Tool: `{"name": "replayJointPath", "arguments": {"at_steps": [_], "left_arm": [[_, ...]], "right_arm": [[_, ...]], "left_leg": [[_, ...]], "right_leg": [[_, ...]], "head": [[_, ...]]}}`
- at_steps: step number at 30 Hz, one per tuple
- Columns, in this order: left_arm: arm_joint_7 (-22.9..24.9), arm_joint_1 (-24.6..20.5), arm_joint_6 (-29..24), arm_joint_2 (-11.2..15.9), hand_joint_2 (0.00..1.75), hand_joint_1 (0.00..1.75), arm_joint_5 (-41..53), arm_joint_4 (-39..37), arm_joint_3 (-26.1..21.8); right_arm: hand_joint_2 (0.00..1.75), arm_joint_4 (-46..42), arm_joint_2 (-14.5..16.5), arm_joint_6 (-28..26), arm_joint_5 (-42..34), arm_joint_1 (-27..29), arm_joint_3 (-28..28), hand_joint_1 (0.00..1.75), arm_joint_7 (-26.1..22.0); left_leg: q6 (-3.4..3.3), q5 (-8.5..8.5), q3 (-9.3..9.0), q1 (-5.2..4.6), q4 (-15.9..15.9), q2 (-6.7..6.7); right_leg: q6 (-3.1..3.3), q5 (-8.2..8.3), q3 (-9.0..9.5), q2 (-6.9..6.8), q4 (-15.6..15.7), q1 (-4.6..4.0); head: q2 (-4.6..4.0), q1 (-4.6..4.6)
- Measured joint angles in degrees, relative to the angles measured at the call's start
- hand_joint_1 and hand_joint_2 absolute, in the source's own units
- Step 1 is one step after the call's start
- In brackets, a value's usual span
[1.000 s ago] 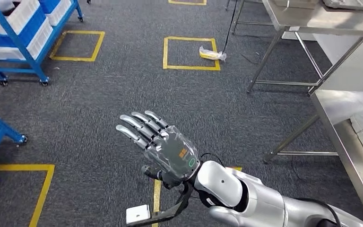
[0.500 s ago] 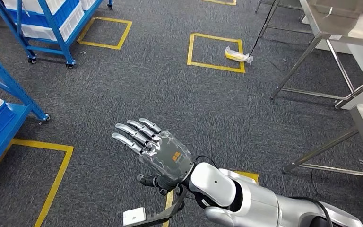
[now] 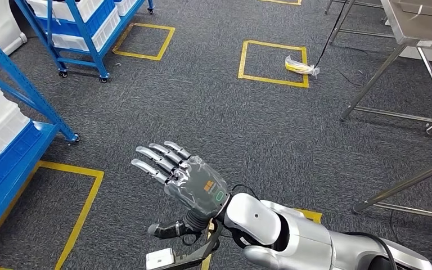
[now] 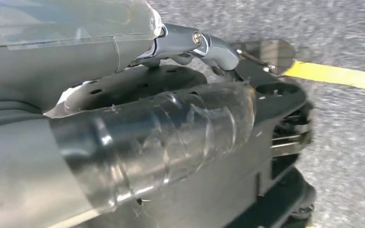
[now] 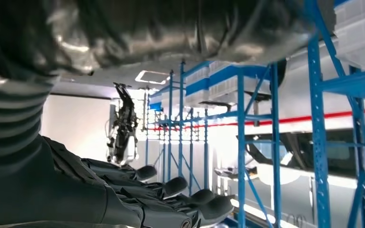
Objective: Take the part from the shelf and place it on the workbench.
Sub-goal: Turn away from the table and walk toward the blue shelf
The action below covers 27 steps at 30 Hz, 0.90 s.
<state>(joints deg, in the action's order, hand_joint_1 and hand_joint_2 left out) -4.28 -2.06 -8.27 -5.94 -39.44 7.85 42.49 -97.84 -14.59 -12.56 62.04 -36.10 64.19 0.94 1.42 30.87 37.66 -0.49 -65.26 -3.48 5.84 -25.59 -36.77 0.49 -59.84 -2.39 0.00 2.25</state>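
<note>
Two blue shelf racks stand on the floor: the near rack [image 3: 17, 135] and the far rack [image 3: 81, 28]. Four yellow tape squares mark the carpet, among them one [image 3: 274, 62] holding a single yellow bag [image 3: 301, 66].

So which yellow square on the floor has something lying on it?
The yellow taped square farthest right, near the steel table legs: a yellow item in clear wrapping lies on its right edge. The other taped squares hold nothing.

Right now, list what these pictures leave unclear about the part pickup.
- The part: bins on the blue shelf are cut off by the head view's left edge.
- Workbench: top cropped at the upper right.
- Left hand: blurred close-up, grasp unclear.
- Right hand: palm faces away from the head camera.
</note>
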Motion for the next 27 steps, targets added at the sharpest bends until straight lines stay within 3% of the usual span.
{"name": "replayJointPath", "arguments": {"at_steps": [2, 4, 5, 7, 9, 11, 13, 14, 16, 18, 19, 20, 21, 23, 25, 27], "left_arm": [[-0.01, -0.14, 0.02, 0.13, 0.00, 0.00, -0.02, 0.00, 0.00], [-0.04, -0.20, 0.03, 0.21, 0.00, 0.00, -0.02, 0.00, -0.01], [-0.04, -0.19, 0.03, 0.25, 0.00, 0.00, -0.02, 0.00, -0.01], [0.04, 0.01, 0.02, 0.36, 0.00, 0.00, 0.07, 0.00, 0.00], [0.16, 0.26, 0.00, 0.43, 0.00, 0.00, 0.20, 0.00, 0.00], [0.19, 0.35, -0.01, 0.44, 0.00, 0.00, 0.27, 0.00, 0.00], [0.20, 0.37, 0.01, 0.37, 0.00, 0.00, 0.28, 0.00, 0.00], [0.19, 0.38, 0.01, 0.34, 0.00, 0.00, 0.28, 0.00, 0.00], [0.17, 0.36, 0.01, 0.33, 0.00, 0.00, 0.30, 0.00, 0.00], [0.15, 0.35, 0.01, 0.33, 0.00, 0.00, 0.30, 0.00, 0.00], [0.14, 0.34, 0.01, 0.33, 0.00, 0.00, 0.30, 0.00, 0.00], [0.13, 0.32, 0.01, 0.34, 0.00, 0.00, 0.30, 0.00, 0.00], [0.12, 0.27, 0.01, 0.34, 0.00, 0.00, 0.30, 0.00, 0.00], [0.10, 0.12, -0.03, 0.40, 0.00, 0.00, 0.30, 0.00, 0.00], [0.10, 0.00, -0.07, 0.54, 0.00, 0.00, 0.28, 0.00, 0.00], [0.08, 0.00, -0.08, 0.62, 0.00, 0.00, 0.27, 0.00, 0.00]], "right_arm": [[0.00, 0.09, -0.01, 0.15, 0.00, 0.06, 0.00, 0.00, -0.02], [0.00, 0.22, -0.03, 0.21, 0.01, 0.15, 0.00, 0.00, 0.00], [0.00, 0.30, -0.03, 0.19, 0.01, 0.17, 0.00, 0.00, 0.00], [0.00, 0.39, -0.03, 0.15, 0.02, 0.17, 0.00, 0.00, -0.01], [0.00, 0.43, -0.03, 0.17, 0.03, 0.16, 0.01, 0.00, -0.01], [0.00, 0.45, -0.04, 0.15, 0.03, 0.13, 0.02, 0.00, -0.12], [0.00, 0.55, -0.13, 0.09, 0.00, 0.12, 0.02, 0.00, -0.41], [0.00, 0.60, -0.22, 0.03, -0.03, 0.11, 0.02, 0.00, -0.58], [0.00, 0.74, -0.46, -0.07, -0.07, 0.13, 0.02, 0.00, -0.82], [0.00, 0.94, -0.68, -0.12, -0.08, 0.22, 0.03, 0.00, -0.90], [0.00, 1.06, -0.76, -0.13, -0.08, 0.27, 0.04, 0.00, -0.90], [0.00, 1.19, -0.83, -0.14, -0.08, 0.31, 0.06, 0.00, -0.90], [0.00, 1.28, -0.87, -0.14, -0.08, 0.32, 0.07, 0.00, -0.89], [0.00, 1.36, -0.87, -0.12, -0.04, 0.29, 0.12, 0.00, -0.77], [0.00, 1.33, -0.84, 0.04, 0.07, 0.25, 0.17, 0.00, -0.48], [0.00, 1.32, -0.82, 0.27, 0.23, 0.23, 0.19, 0.00, -0.14]], "left_leg": [[0.45, 3.52, 2.13, -0.13, -5.65, 1.54], [0.88, 4.89, 3.23, -0.13, -9.34, 2.05], [1.04, 4.18, 2.46, -0.09, -8.51, 2.23], [0.93, 1.39, -1.65, -0.04, -1.74, 2.55], [-0.27, -0.56, -4.93, -0.20, 4.23, 2.80], [-1.85, -1.29, -5.44, -0.45, 5.54, 2.82], [-2.93, -2.23, -5.52, -0.24, 6.23, 2.85], [-3.38, -2.78, -5.51, -0.06, 6.64, 2.91], [-3.90, -3.73, -5.20, 0.19, 7.20, 3.01], [-3.86, -4.31, -4.45, 0.23, 7.21, 3.00], [-3.70, -4.53, -4.08, 0.28, 7.14, 2.98], [-3.49, -4.73, -3.77, 0.38, 7.07, 2.94], [-3.25, -4.92, -3.56, 0.53, 7.01, 2.90], [-2.65, -5.23, -3.33, 0.76, 6.95, 2.75], [-1.91, -5.58, -3.21, 0.75, 7.00, 2.58], [-1.11, -6.04, -3.11, 0.76, 7.24, 2.40]], "right_leg": [[-0.21, 0.38, 0.20, -0.63, 0.43, 0.03], [-0.29, 0.43, -0.14, -1.23, 0.13, 0.02], [-0.35, 0.46, -0.41, -1.42, -0.11, 0.04], [-0.56, 0.59, -0.96, -1.58, -0.68, 0.06], [-0.96, 0.74, -1.26, -1.57, -1.12, -0.05], [-1.57, 1.06, -1.28, -1.53, -1.11, -0.05], [-2.34, 1.19, -1.43, -1.33, -1.13, -0.08], [-2.85, 0.40, -1.76, -1.07, -1.85, 0.03], [-3.99, -3.45, -3.54, -0.56, -6.66, 0.78], [-4.96, -7.63, -5.89, -0.49, -13.84, 1.89], [-5.35, -8.49, -6.22, -0.50, -15.85, 2.42], [-5.72, -8.33, -5.45, -0.51, -15.73, 2.92], [-6.09, -7.22, -3.42, -0.52, -13.20, 3.41], [-6.80, -4.75, 1.96, -0.35, -5.09, 3.98], [-6.69, -3.79, 4.55, -0.02, -0.44, 3.86], [-5.80, -3.47, 4.40, 0.01, 0.01, 3.49]], "head": [[0.00, -0.01], [0.00, -0.01], [0.00, -0.01], [0.00, -0.01], [0.00, -0.01], [0.00, -0.01], [0.00, 0.01], [0.00, 0.02], [0.00, 0.04], [0.00, 0.04], [0.00, 0.04], [0.00, 0.04], [0.00, 0.04], [0.00, 0.04], [0.00, 0.03], [0.00, 0.01]]}}
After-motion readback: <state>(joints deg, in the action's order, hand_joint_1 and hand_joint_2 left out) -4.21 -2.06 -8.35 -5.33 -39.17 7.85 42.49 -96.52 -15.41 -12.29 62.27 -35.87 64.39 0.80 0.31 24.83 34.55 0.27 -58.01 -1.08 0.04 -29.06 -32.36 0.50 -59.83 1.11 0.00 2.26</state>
